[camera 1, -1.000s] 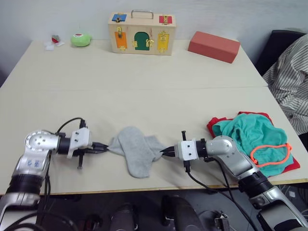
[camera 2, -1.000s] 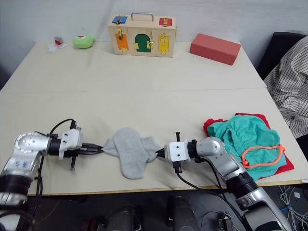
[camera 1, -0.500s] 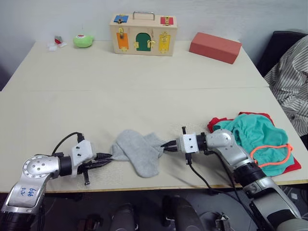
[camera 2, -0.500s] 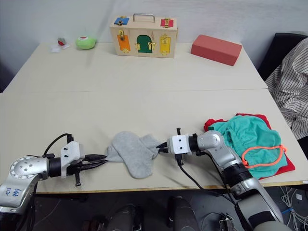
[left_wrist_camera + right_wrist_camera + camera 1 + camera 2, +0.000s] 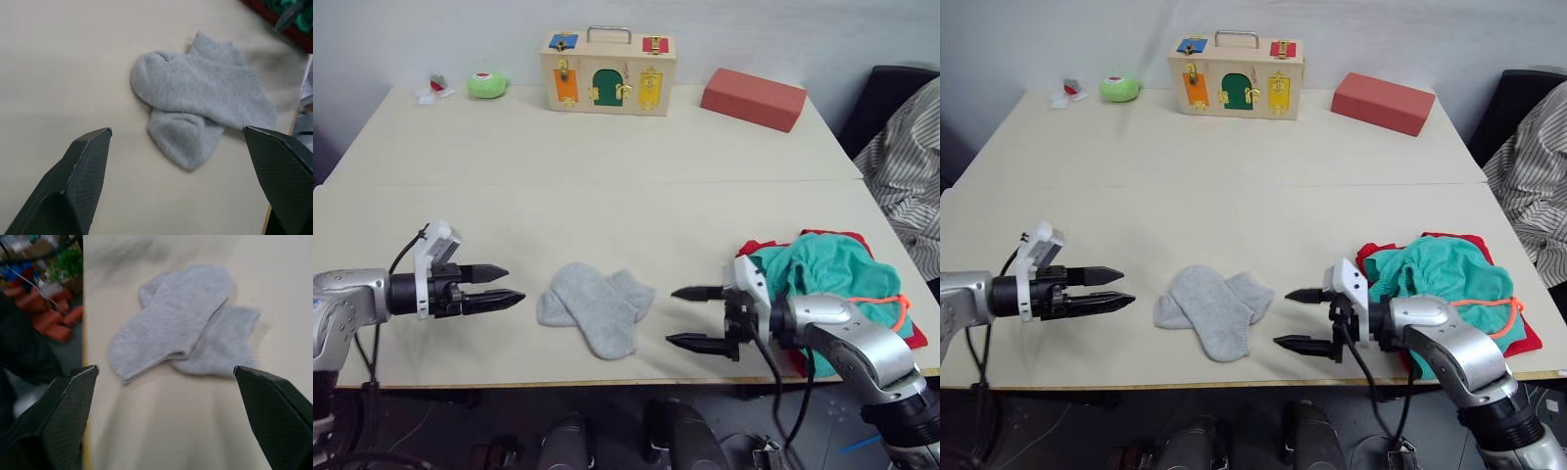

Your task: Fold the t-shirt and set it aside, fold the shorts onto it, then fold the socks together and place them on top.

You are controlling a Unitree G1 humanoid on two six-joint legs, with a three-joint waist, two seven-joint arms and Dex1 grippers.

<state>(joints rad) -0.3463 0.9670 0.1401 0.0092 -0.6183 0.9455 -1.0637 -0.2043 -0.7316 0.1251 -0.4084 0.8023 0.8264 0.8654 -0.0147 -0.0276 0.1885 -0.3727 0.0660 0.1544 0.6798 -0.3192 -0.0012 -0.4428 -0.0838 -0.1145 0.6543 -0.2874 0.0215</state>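
1. Socks lie overlapped on the worktop (near its front edge).
2. Left claw spread, empty, left of socks.
3. Right claw spread, empty, right of socks.
4. Shorts atop t-shirt, further right of socks.

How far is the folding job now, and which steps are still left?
Mostly done. The t-shirt lies near the table's right edge with the shorts on it. The socks lie overlapped near the front edge, apart from both. The left gripper and the right gripper are open, one on each side. Left: folding the socks together, then placing them on the pile.
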